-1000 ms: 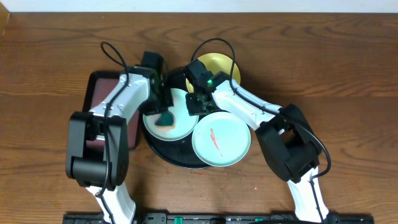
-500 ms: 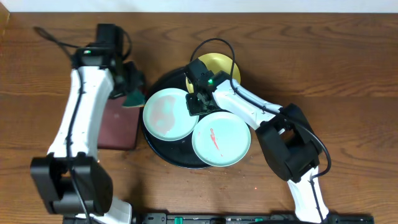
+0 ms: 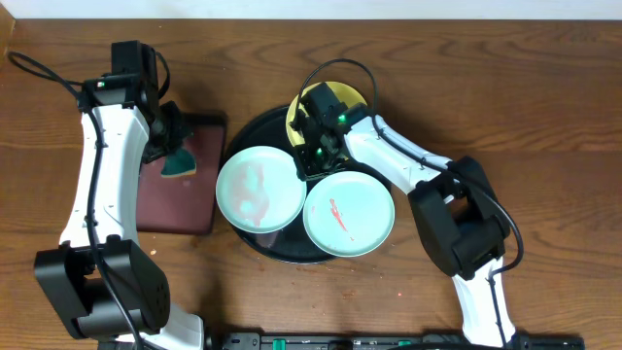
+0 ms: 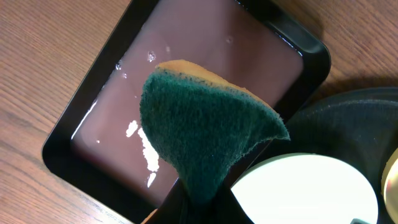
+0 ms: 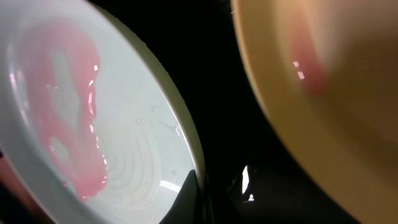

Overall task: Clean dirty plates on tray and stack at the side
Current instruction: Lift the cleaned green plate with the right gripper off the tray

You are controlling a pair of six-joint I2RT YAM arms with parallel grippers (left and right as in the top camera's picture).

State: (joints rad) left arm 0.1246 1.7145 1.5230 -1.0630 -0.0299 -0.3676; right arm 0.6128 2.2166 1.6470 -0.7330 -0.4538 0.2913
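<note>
Nearest the base, turquoise near plate (image 3: 349, 216) lies on black tray (image 3: 288, 251) with a red streak, untouched. Just left of it and a bit farther is the pink-smeared plate (image 3: 255, 190), turquoise with a watery pink film. It sits on the tray's left side, its left edge about at the tray rim and close beside the maroon tray (image 3: 180, 209). Right gripper (image 3: 313, 160) is at this plate's far right rim. In the right wrist view the rim runs into the gripper (image 5: 198, 199), so it looks pinched on the rim, steadying the plate. Yellow plate (image 3: 342, 97) is farthest back on the tray, mostly hidden under the right arm, with a faint red mark in the wrist view. Left gripper (image 3: 167, 146) is off the tray, pinching the green sponge (image 3: 178, 163) above the wet-looking maroon tray. Key relation: the pink-smeared plate lies right of the sponge and slightly nearer the base, close by. The right arm is the one to move it. Likely next move is the right gripper lifting and tilting that plate. The risk is clipping the tray rim. Nothing is stacked on the surface (image 3: 505, 68) yet.
</note>
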